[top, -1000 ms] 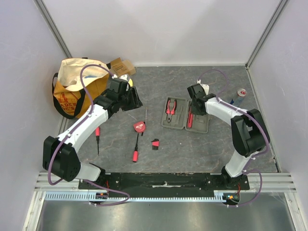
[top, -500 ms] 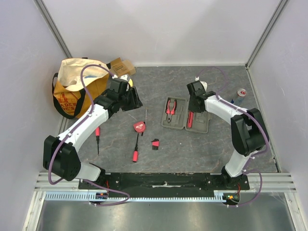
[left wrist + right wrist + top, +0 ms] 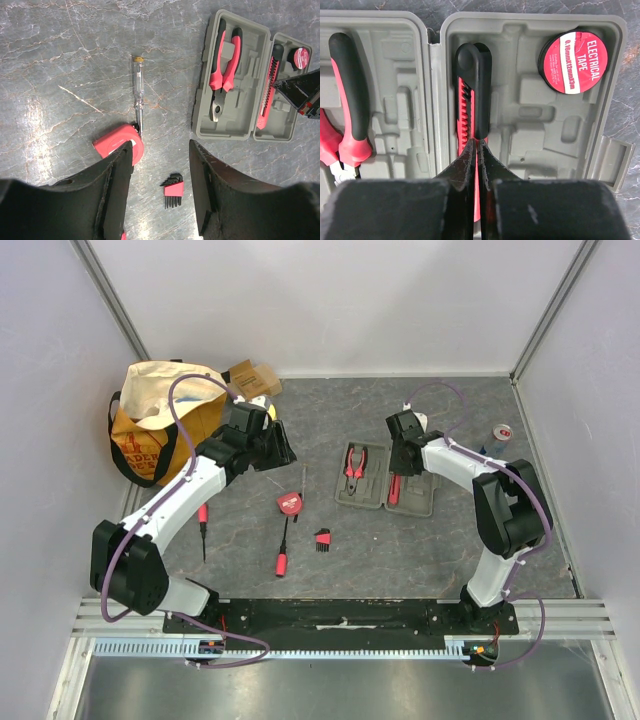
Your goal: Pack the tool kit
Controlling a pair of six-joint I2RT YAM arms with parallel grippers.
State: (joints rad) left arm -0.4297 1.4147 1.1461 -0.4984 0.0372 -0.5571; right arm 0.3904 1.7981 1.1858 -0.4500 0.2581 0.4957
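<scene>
Your right gripper [image 3: 477,145], fingers shut, touches the utility knife [image 3: 474,90] in the case [image 3: 530,130]. Off-centre pressure could pop it out. The left gripper [image 3: 160,145] hangs half-open, empty.

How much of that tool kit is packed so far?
Done: pliers, knife and tape lie in the open case. In hand: the shut right end effector is down at the knife, perhaps seating it; the open left end effector hovers over the tape measure. Left: tape measure, tester, hex keys, two screwdrivers, then closing the case.
</scene>
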